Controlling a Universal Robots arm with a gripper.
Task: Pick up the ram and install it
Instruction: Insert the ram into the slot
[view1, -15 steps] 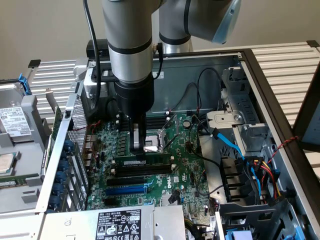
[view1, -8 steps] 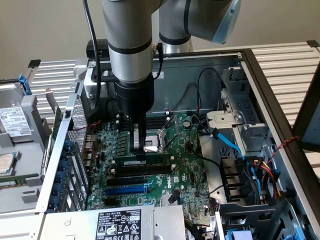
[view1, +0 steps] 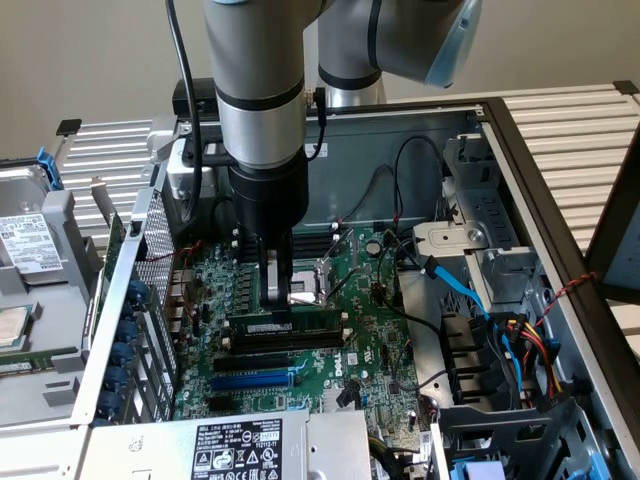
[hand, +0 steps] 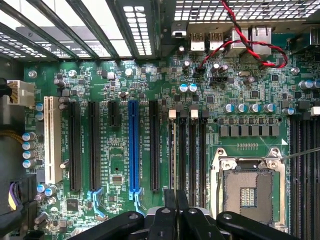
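Note:
The ram (view1: 300, 327) is a long dark-green stick with a white label. It stands on edge in the memory slot farthest from the CPU socket (view1: 312, 285), level along its length. In the wrist view the ram (hand: 173, 155) shows edge-on, running away from my fingertips. My gripper (view1: 277, 300) comes straight down onto the stick's top edge, near the middle of its length. Its black fingers (hand: 169, 215) are pressed close together, with the stick's thin edge in line between them. The lower edge of the ram is hidden in the slot.
Bare black memory slots (view1: 280, 357) and a blue expansion slot (view1: 255, 381) lie beside the ram on the green motherboard (view1: 380, 340). Cables (view1: 470, 300) and a drive cage (view1: 500, 260) crowd the exterior view's right. A power supply (view1: 240, 445) sits at the front.

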